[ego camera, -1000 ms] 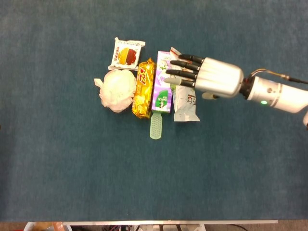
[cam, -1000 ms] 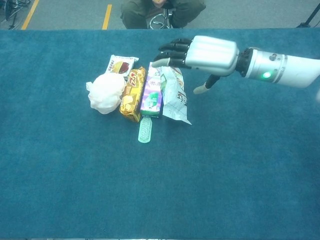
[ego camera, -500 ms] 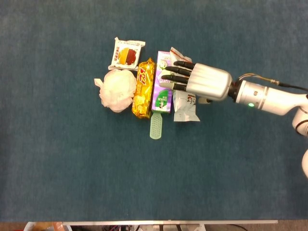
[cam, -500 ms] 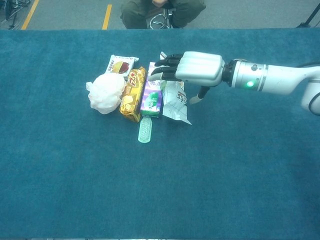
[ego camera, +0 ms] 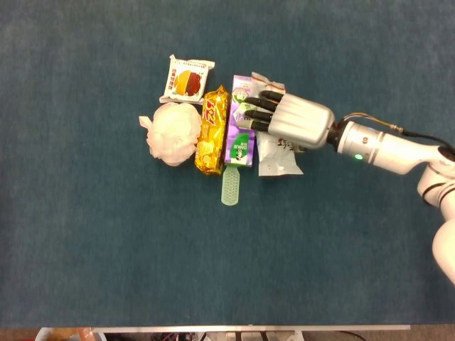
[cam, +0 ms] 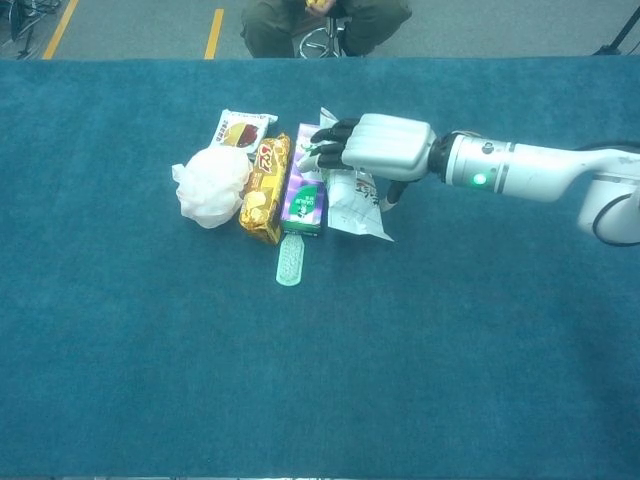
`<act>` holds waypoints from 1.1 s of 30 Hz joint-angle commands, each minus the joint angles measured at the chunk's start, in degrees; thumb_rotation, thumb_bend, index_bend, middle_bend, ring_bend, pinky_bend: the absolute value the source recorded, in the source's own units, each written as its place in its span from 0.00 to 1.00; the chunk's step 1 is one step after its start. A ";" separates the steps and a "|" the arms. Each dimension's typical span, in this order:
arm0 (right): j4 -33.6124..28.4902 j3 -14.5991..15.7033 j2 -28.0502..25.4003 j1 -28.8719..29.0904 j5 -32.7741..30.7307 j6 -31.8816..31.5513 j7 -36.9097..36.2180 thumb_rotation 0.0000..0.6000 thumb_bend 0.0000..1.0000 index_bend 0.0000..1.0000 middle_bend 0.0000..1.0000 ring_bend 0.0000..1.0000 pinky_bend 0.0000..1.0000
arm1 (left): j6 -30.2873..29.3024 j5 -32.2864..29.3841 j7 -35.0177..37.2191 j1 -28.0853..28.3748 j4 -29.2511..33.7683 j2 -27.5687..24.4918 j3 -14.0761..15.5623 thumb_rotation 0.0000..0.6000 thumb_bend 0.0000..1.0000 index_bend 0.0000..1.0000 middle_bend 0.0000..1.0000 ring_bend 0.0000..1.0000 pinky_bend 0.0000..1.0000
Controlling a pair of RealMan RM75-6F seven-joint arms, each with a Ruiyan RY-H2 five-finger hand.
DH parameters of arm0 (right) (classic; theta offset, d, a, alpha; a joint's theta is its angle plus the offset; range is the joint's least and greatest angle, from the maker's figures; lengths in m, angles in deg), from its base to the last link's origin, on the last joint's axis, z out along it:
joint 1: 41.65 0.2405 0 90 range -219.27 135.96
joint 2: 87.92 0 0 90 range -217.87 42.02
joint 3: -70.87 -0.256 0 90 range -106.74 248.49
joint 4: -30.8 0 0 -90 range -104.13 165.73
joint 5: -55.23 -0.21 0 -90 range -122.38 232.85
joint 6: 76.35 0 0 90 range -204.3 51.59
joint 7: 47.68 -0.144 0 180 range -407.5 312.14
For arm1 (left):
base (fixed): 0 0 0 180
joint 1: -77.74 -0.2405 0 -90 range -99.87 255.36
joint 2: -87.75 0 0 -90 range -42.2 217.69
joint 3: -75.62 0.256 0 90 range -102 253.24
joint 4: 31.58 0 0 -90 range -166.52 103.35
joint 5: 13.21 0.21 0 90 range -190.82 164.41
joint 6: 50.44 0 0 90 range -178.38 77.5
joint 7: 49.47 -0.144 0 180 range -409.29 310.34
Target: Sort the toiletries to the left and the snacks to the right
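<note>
I am reaching for the white snack bag with my right robot hand.

Head view: my right robot hand (ego camera: 288,119) lies on the white snack bag (ego camera: 279,156), near the middle of the desk (ego camera: 85,256); fingers reach onto the purple box (ego camera: 242,131). I cannot tell if it pinches yet.
Chest view: the bag looks thin and crinkly. Next I think I must pinch it and carry it toward the right edge.

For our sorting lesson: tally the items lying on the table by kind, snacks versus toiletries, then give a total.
Snacks: 3 – white packet, gold packet, white pouch
Toiletries: 3 – bath puff, purple box, green brush
Total: 6
</note>
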 commanded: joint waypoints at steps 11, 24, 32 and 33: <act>1.02 -0.48 1.85 -1.11 -2.50 0.11 1.52 1.00 0.00 0.47 0.49 0.35 0.44 | 0.16 -0.10 1.14 -0.59 -1.22 0.65 0.13 1.00 0.21 0.43 0.50 0.39 0.50; 1.18 -2.21 0.85 -2.57 -5.51 -4.26 2.12 1.00 0.01 0.64 0.67 0.54 0.60 | 0.36 -0.13 1.20 -0.70 -1.51 0.92 -0.05 1.00 0.21 0.43 0.50 0.39 0.50; 0.13 -2.97 -3.24 -5.09 -6.78 -11.77 2.98 1.00 0.02 0.64 0.67 0.54 0.60 | 0.59 0.00 0.02 -0.12 -0.72 0.76 -0.47 1.00 0.21 0.43 0.50 0.39 0.50; -0.16 -3.02 -3.92 -5.54 -6.86 -13.02 3.18 1.00 0.02 0.64 0.67 0.54 0.60 | 0.60 0.04 -0.18 -0.01 -0.57 0.73 -0.54 1.00 0.21 0.43 0.50 0.39 0.50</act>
